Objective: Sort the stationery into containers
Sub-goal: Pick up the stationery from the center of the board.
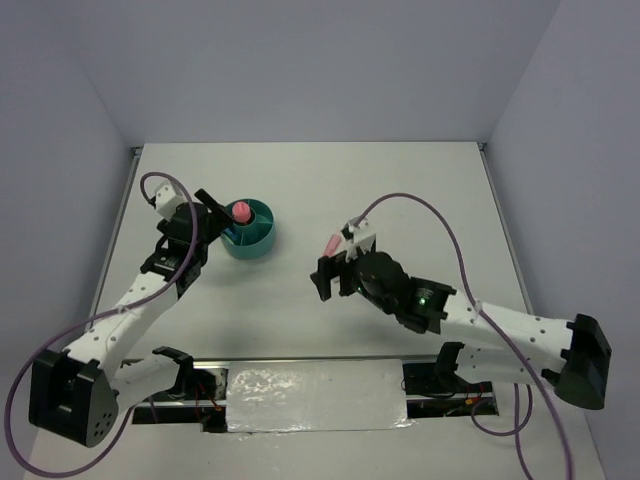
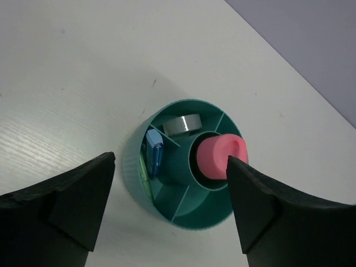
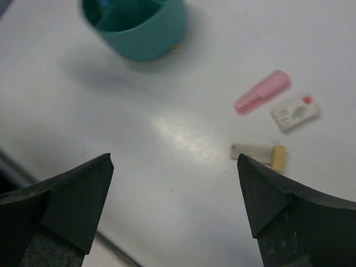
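Glue stick (image 2: 222, 157) stands in organiser (image 2: 132, 167)

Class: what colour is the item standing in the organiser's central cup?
Pink; the cylinder shows best in the left wrist view.

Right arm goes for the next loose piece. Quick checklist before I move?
1. Right claw open, empty: ok.
2. Pink tapered plastic piece separate from white labelled block: ok.
3. Short beige piece free of neighbours: not ok, a pale flat strip abuts it.
4. Round teal plastic organiser has an empty ring compartment: ok.
5. Left claw clear of the organiser: not ok, it hovers open above it.
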Controlling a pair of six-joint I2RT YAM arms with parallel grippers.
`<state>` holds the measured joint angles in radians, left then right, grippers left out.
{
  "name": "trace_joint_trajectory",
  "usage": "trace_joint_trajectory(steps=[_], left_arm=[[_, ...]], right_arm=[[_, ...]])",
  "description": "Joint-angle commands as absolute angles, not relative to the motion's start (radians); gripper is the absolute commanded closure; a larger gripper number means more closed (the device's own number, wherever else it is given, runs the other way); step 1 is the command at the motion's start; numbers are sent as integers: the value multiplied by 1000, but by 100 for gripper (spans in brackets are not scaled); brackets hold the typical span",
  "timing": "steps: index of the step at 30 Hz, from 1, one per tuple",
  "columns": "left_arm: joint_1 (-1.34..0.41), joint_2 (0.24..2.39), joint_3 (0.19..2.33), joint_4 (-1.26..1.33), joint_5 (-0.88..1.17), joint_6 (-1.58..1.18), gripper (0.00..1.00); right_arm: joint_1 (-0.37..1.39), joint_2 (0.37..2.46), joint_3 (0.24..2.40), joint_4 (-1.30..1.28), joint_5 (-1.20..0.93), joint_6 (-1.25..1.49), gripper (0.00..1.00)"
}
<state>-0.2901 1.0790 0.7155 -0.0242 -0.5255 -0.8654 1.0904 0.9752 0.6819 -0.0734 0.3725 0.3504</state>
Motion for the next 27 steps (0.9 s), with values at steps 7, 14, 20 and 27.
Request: trace_joint_trajectory(steps=[7,14,20,27], left_arm=[[-290,901,913,-354,-172,-652,1],[-291,674,948,-590,-45,-454,1],[-291,591,891,-601,-8,-411,1],[-291,574,847,-577,38,-408,1]], right_arm=[[864,1431,1056,-446,563,770,4],[838,1885,1419,-664,608,877,21],[773,2008,1482,-643,523,908,27],[759,2054,1466,-621,483,904,34]])
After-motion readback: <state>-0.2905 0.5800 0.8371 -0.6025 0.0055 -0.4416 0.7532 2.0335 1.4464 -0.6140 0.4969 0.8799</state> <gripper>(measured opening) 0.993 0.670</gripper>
